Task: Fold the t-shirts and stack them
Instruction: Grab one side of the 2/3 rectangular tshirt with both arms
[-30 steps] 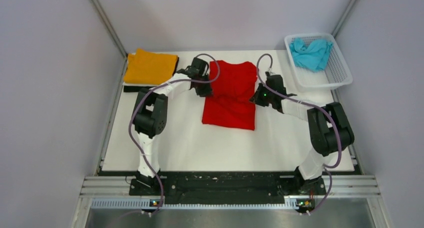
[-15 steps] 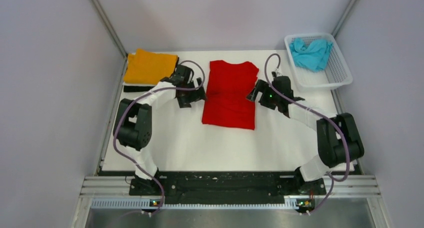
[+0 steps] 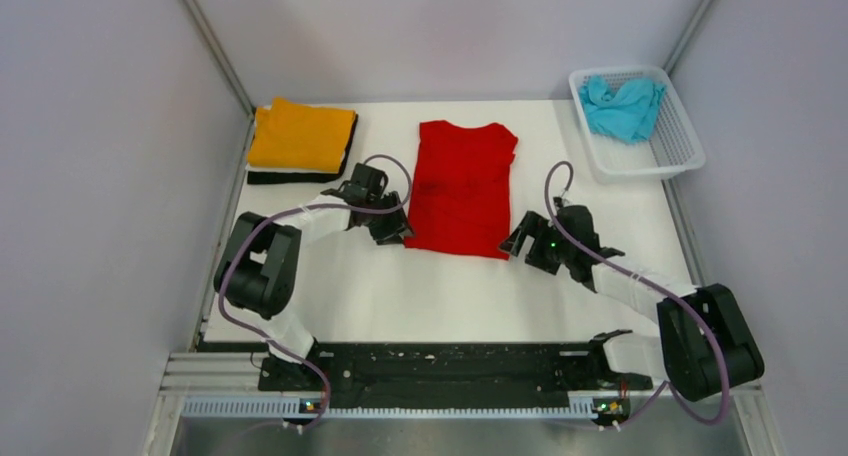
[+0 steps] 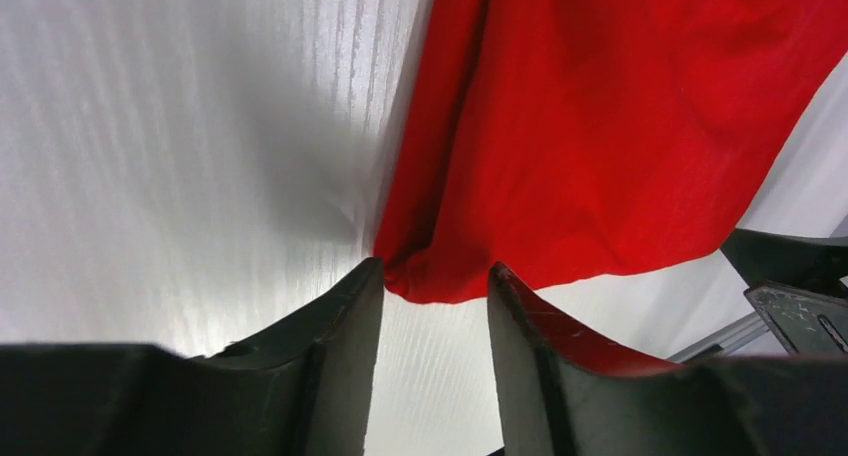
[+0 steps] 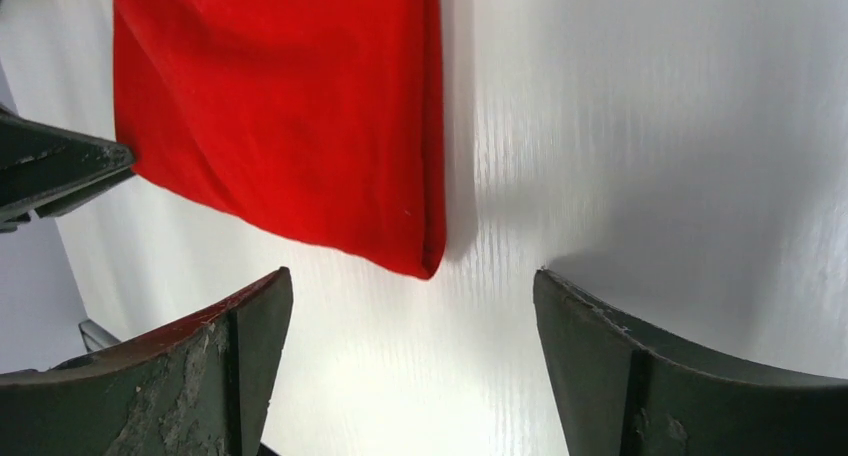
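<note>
A bright red t-shirt [image 3: 460, 186] lies flat mid-table, sides folded in, collar at the far end. My left gripper [image 3: 392, 231] sits at its near left corner. In the left wrist view the left gripper [image 4: 435, 271] is open, and the red corner [image 4: 440, 281] lies just past the fingertips with nothing between them. My right gripper [image 3: 518, 241] is at the near right corner. The right wrist view shows the right gripper [image 5: 412, 276] wide open, with the red corner [image 5: 420, 256] ahead of it and apart. An orange t-shirt [image 3: 300, 134] tops a folded pile over a black one [image 3: 270, 177].
A white lattice basket [image 3: 680, 141] at the back right holds a crumpled turquoise t-shirt [image 3: 622, 106]. Grey walls enclose the table on the left, right and far sides. A black rail [image 3: 440, 361] with the arm bases runs along the near edge.
Both arms have drawn back toward the near edge, from the shirt's middle sides to its near corners. The right gripper has opened and let go of the cloth. The shirt's sides now lie flat.
</note>
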Controlling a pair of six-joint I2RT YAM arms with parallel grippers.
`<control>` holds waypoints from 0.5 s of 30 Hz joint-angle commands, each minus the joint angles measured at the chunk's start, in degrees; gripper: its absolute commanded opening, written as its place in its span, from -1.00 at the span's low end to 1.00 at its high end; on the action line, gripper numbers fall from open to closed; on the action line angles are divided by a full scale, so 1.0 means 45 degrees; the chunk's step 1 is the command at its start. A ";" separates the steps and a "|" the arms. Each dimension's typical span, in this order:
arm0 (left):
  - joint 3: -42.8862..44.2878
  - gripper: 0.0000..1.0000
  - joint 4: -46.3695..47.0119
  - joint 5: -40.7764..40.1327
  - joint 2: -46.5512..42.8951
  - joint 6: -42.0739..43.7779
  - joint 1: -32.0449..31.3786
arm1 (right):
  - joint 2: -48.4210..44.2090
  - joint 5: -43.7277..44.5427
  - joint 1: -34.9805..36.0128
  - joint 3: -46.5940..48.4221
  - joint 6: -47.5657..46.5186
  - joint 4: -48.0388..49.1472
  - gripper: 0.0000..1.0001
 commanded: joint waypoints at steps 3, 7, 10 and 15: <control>-0.0319 -0.20 0.1191 0.0699 0.0574 -0.0342 -0.0130 | 0.0148 0.0292 0.0475 -0.0302 0.0775 0.0760 0.70; -0.0708 -0.27 0.1253 0.0566 0.0661 -0.0398 -0.0178 | 0.0490 0.0452 0.0529 -0.0426 0.1013 0.1132 0.57; -0.0914 -0.37 0.1251 0.0329 0.0857 -0.0446 -0.0191 | 0.0941 0.0524 0.0700 -0.0313 0.1108 0.1297 0.45; -0.0771 -1.00 0.0951 -0.0108 0.1131 -0.0381 -0.0176 | 0.1771 0.0669 0.0914 -0.0062 0.1206 0.1521 0.25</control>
